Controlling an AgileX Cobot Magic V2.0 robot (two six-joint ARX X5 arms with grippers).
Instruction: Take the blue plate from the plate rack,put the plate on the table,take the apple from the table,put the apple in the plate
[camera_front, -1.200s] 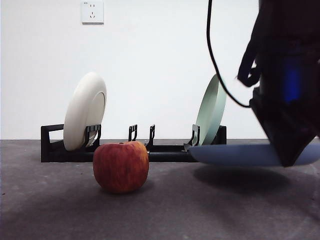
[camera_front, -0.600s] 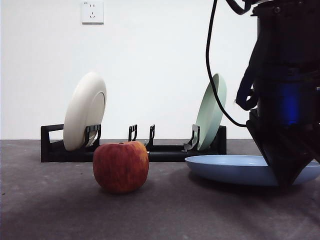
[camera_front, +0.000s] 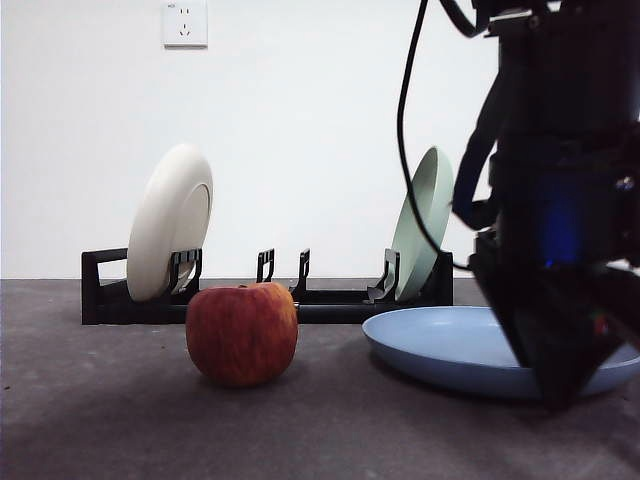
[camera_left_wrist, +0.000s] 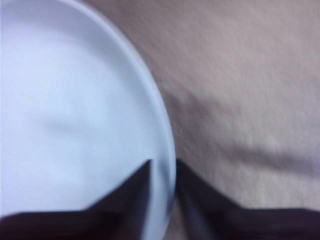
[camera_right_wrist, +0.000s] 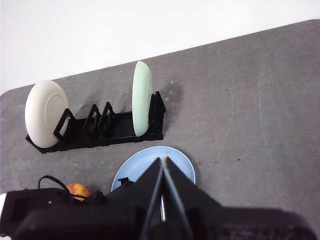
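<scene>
The blue plate lies flat on the table, in front of the end of the plate rack where the pale green plate stands, and well to one side of the apple. Your left gripper is letting go of it at the rim — one jaw inside the dish, one outside, the raised edge loose between them. The right gripper waits high above the scene with its fingers pressed together, holding nothing. Judged from this, the step in hand is the release. Do it cleanly: part the jaws fully before you raise the arm, so the rim does not catch and lift or drag the plate toward the rack. Then rise straight up, not sideways — the green plate leans close behind. In the front view the near edge seems to sit on the table, but the arm hides the part between the jaws, so I cannot confirm the plate rests level there. The apple sits upright just in front of the rack, untouched, with open table between it and the plate for the approach.
</scene>
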